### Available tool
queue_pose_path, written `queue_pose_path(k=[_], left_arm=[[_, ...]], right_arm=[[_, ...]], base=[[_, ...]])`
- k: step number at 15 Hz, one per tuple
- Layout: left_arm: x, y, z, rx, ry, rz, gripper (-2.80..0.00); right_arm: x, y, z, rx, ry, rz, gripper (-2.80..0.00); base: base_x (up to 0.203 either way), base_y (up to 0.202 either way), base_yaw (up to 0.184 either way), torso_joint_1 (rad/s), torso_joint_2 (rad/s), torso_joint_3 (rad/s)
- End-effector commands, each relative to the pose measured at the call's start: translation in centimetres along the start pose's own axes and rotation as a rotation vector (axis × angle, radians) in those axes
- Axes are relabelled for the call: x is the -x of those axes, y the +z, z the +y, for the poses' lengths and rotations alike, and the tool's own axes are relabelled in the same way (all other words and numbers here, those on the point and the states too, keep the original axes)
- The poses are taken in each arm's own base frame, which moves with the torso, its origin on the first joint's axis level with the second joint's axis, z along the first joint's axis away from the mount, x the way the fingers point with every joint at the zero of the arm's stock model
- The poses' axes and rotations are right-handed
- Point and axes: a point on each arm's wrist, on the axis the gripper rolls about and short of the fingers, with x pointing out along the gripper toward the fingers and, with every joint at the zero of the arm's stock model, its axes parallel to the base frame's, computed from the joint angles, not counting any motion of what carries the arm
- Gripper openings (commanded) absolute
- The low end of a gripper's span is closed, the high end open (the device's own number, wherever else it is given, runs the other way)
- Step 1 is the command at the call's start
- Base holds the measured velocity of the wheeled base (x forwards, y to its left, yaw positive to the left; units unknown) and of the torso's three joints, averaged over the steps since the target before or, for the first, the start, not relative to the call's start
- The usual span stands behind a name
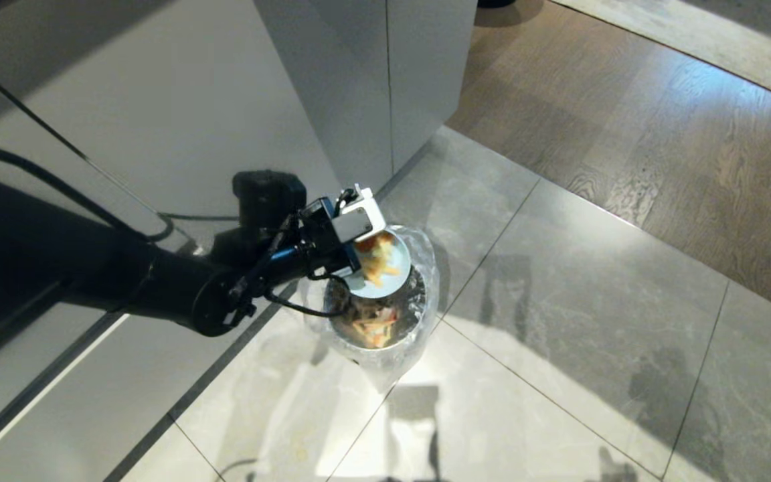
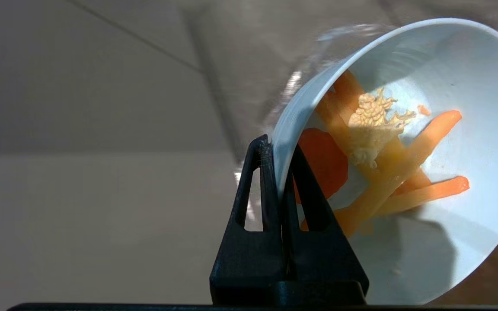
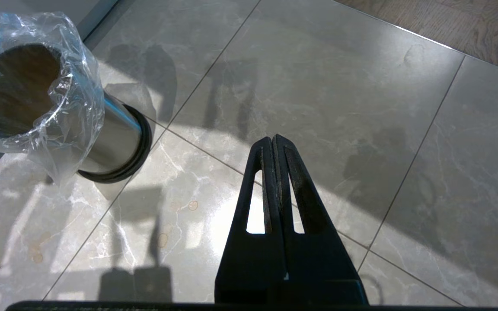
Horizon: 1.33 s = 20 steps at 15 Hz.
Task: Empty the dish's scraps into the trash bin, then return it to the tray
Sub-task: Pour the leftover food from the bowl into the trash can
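My left gripper [image 1: 359, 258] is shut on the rim of the dish [image 1: 385, 271], a small pale-blue bowl tipped slightly over the mouth of the trash bin [image 1: 419, 314]. In the left wrist view the gripper [image 2: 280, 149] pinches the dish's rim [image 2: 469, 129], one finger inside and one outside. The scraps [image 2: 387, 160], orange and yellow strips, lie against the tilted inside wall. More scraps [image 1: 372, 328] lie inside the shiny metal bin, which is lined with a crinkled clear bag. My right gripper [image 3: 273, 140] hangs shut and empty over the floor, beside the trash bin [image 3: 115, 138]. The tray is out of view.
A white cabinet [image 1: 372, 87] rises just behind the bin. A pale cabinet front [image 1: 124, 120] runs along the left under my arm. Grey floor tiles [image 1: 593, 314] spread to the right, and wooden flooring [image 1: 660, 134] begins beyond them.
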Motion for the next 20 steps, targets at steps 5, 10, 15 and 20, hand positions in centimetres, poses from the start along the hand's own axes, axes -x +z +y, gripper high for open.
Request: queue_pose_path(k=[5, 10, 15, 20], left_arm=[[-1.3, 2.1, -2.0, -0.185, 0.107, 0.083, -2.80], [-1.6, 4.2, -3.6, -0.305, 0.273, 0.246, -2.80], [-2.0, 4.0, -4.9, -0.396, 0.276, 0.367, -2.80], [-2.7, 3.8, -6.7, -0.474, 0.267, 0.447, -2.80]], right_arm=[[0.0, 0.0, 0.0, 0.000, 0.000, 0.001, -2.80], [0.0, 0.0, 0.0, 0.000, 0.000, 0.001, -2.80], [0.0, 0.0, 0.0, 0.000, 0.000, 0.001, -2.80], [0.0, 0.0, 0.0, 0.000, 0.000, 0.000, -2.80]], base=[[0.000, 0.000, 0.000, 0.000, 0.00, 0.000], [0.000, 0.000, 0.000, 0.000, 0.00, 0.000], [0.000, 0.000, 0.000, 0.000, 0.00, 0.000], [0.000, 0.000, 0.000, 0.000, 0.00, 0.000]])
